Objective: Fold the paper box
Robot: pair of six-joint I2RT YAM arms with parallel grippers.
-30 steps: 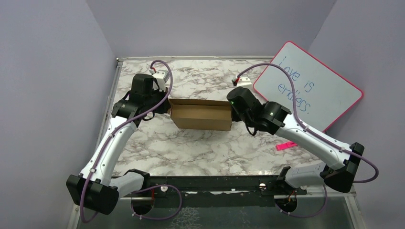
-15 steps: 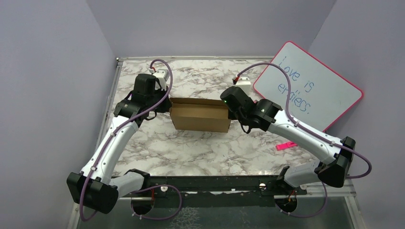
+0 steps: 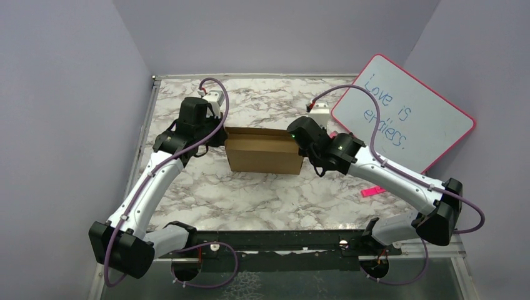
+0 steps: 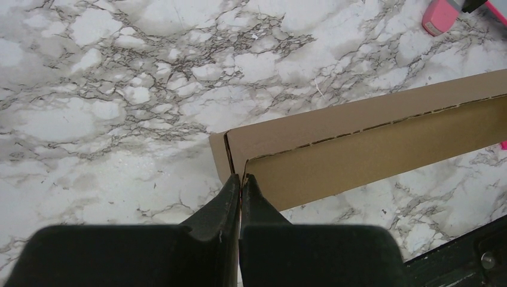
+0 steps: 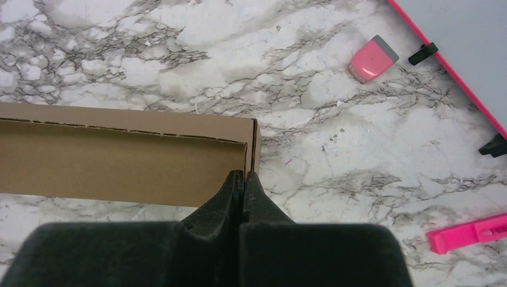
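From above, the paper box (image 3: 262,156) sits mid-bench (image 3: 250,194) between both arms. At the left wrist, our left pincer (image 4: 240,182) is closed tight, empty, tips at the box's corner. At the right wrist, our right pincer (image 5: 244,178) is likewise closed and empty. We judge even inward pressure best, so neither wall buckles.

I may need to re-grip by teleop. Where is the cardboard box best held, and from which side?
Probably take the paper box by its short end walls, one hand per end, coming from left and right. Its thin cardboard edges show at both end corners, free to pinch. The left hand and right hand, both shut, sit there.
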